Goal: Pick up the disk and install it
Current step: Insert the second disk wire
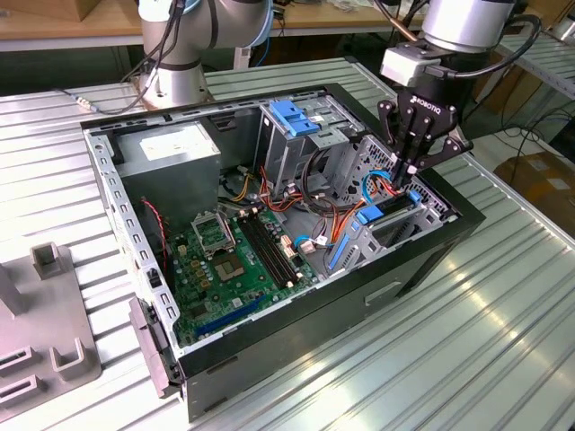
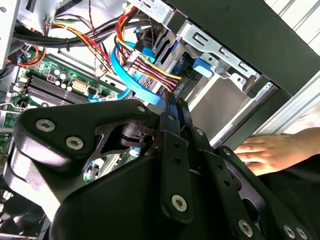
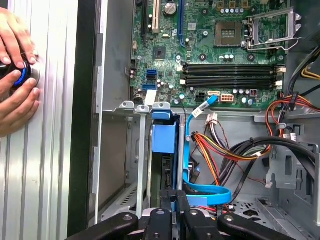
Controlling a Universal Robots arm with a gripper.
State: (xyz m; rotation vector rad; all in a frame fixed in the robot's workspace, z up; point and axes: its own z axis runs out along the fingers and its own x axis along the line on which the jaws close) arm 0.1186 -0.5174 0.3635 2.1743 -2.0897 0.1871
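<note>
First wrist view has the gripper (image 3: 175,201) low inside the open computer case, its two black fingers drawn narrow, side by side with hardly a gap and nothing between them. In the exterior view the gripper (image 1: 411,167) points down into the case from above.

Directly ahead of the fingertips stands the disk (image 3: 164,138), on edge in a slot of the metal drive bay (image 3: 125,150). Its bright blue carrier faces out at the far end, and a thin dark edge of the drive body runs back toward the fingers. I cannot tell whether the tips touch it.

Picking up looks done, and the disk appears largely seated in the bay. I judge the work to be at the final pressing-in. Whether the carrier has latched, I cannot tell.

Just beside the fingers a flat blue data cable (image 3: 188,150) loops past the disk, with a bundle of red, yellow and black power wires (image 3: 225,150) close by. Farther ahead lies the green motherboard (image 3: 225,60). Farthest off, outside the case wall, a person's hand (image 3: 17,75) rests on the ribbed table (image 3: 55,165).
</note>
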